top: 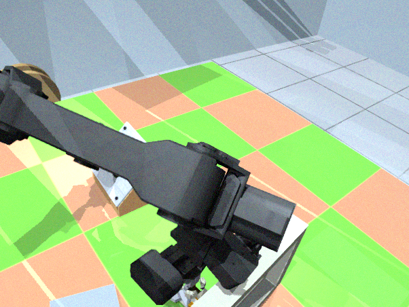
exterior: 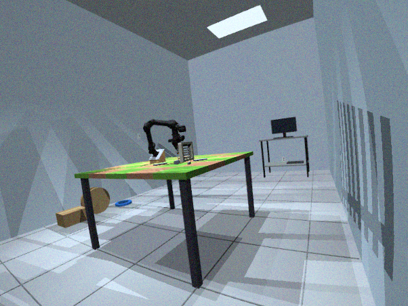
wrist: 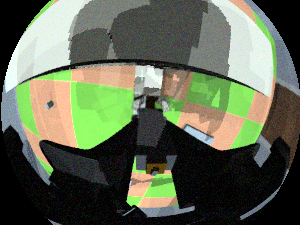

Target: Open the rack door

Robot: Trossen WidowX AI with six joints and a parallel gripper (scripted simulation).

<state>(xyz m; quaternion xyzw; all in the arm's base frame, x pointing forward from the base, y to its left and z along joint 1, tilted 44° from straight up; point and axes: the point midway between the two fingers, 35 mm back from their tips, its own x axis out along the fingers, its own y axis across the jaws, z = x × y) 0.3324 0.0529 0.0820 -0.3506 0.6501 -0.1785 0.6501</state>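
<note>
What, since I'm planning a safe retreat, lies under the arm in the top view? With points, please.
A brown block [top: 132,204] [exterior: 162,158] with a sloped pale plate [top: 123,190] shows partly; its middle is covered. The rack's pale top [top: 221,295] [wrist: 42,51] shows partly beneath the gripper [top: 196,273] [exterior: 177,147] [wrist: 151,144], which hides most of the handle [wrist: 151,125].
</note>
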